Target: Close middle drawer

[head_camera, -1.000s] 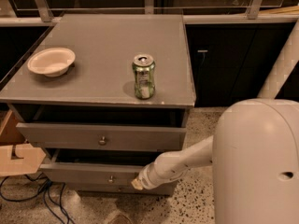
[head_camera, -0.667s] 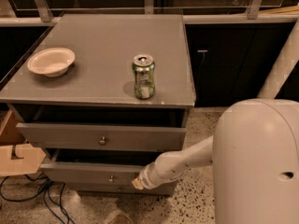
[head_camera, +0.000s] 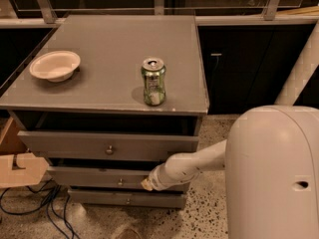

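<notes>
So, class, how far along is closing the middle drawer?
Done: the pale gripper is at the wide grey middle drawer, right of its small round metal knob. In hand: apparently pushing. Left: the drawer juts out of the grey cabinet, not yet shut.

A green can (head_camera: 153, 81) stands upright near the front edge of the grey cabinet top (head_camera: 114, 39), with a white bowl (head_camera: 55, 65) at its nine o'clock, well apart. Cardboard (head_camera: 20, 169) and blue cables (head_camera: 60, 220) lie at nine and eight o'clock from the gripper (head_camera: 147, 184), which is low at the cabinet front.
</notes>
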Tool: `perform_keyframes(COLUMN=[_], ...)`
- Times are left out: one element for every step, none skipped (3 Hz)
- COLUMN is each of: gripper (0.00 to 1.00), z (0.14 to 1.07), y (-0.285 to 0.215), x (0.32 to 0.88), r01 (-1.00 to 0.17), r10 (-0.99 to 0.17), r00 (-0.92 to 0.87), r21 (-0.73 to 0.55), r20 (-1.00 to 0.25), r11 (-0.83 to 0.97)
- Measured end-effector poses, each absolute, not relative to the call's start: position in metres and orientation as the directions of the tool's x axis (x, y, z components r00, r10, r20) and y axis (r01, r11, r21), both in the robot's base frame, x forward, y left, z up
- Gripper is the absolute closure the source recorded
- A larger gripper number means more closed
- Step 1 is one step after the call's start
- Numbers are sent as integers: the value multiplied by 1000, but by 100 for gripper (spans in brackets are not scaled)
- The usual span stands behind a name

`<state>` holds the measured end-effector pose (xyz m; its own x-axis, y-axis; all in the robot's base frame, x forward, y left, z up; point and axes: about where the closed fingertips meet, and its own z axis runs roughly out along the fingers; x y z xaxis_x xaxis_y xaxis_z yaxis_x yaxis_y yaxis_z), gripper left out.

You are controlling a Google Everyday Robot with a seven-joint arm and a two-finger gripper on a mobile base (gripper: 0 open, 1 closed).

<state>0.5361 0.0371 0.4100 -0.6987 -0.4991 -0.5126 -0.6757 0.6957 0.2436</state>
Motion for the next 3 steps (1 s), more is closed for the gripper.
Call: perform_keyframes(gripper=[100,100,100], z=[416,416,424], y=[35,35,-1], x=[548,548,495], r01=[-675,-675,-588], r10=[-494,-494,-441], r00=[-691,-691,-792], r21=[225,225,329], r20=[-528,-528,-422], r11=[703,703,739])
